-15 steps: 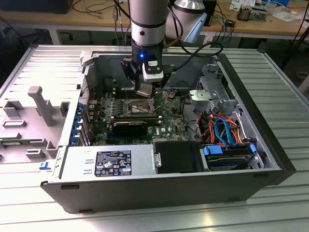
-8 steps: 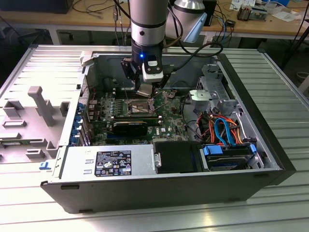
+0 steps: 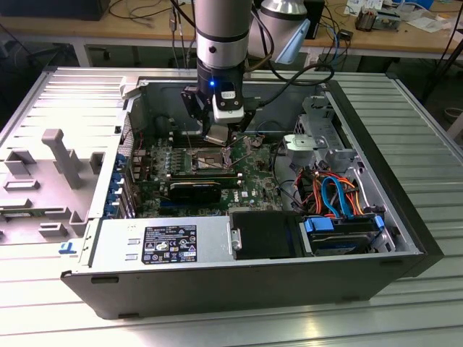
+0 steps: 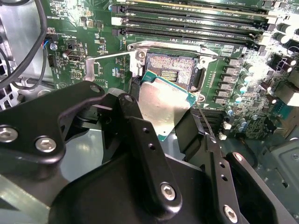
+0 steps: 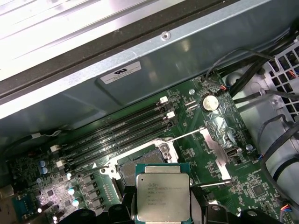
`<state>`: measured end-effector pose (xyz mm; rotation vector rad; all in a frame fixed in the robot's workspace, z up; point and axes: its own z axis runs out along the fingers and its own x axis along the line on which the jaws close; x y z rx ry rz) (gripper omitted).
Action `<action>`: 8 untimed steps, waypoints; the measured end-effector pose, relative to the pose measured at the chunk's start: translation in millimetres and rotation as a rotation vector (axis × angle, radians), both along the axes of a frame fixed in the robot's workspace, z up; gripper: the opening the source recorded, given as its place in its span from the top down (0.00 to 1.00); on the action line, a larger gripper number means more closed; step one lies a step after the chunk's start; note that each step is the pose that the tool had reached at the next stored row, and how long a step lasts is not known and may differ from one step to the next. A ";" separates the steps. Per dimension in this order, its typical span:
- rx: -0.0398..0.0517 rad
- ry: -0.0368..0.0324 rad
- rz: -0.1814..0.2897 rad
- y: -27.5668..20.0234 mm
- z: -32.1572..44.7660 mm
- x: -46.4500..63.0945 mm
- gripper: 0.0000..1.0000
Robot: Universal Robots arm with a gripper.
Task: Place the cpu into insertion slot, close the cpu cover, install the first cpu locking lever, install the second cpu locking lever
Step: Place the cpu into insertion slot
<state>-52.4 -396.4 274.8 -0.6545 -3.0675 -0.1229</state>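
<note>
The black two-fingered gripper (image 4: 164,112) is clamping the cpu (image 4: 161,100), a small flat square chip with a silvery-grey metal top on a green backing. Its jaws are bearing on two opposite edges, with one black finger (image 4: 136,119) pressing one side and its partner pressing the side across from it. The chip is sitting between the fingertips with its metal face showing in both wrist views. It is hanging tilted close over the insertion slot (image 4: 172,69), a small dark square socket with a silver metal rim, and is not seated in it. The socket's field of gold contacts is lying exposed.

Just beside the socket the cpu cover (image 5: 211,142), a thin silver metal frame plate, is standing swung open, with a thin silver wire lever (image 5: 187,135) running alongside it. Past the socket, long black memory slots (image 4: 187,16) are lying parallel on the green motherboard (image 3: 253,170).

In the exterior view the silver cylindrical robot arm (image 3: 223,29) is hanging down into the open dark grey computer case (image 3: 217,293), which is lying on its side on a ribbed aluminium table (image 3: 427,123). Along the case's near wall a silver power supply box (image 3: 159,242) is lying beside a black drive bay (image 3: 264,235) and a drive with blue tabs (image 3: 340,235). Behind the drive, blue and orange cables (image 3: 336,195) are curling. The motherboard is lying in the far part of the case, at the exterior view's left.
</note>
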 end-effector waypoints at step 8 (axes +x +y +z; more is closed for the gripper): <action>0.0000 0.0000 -0.012 0.0 -0.1 0.0 0.45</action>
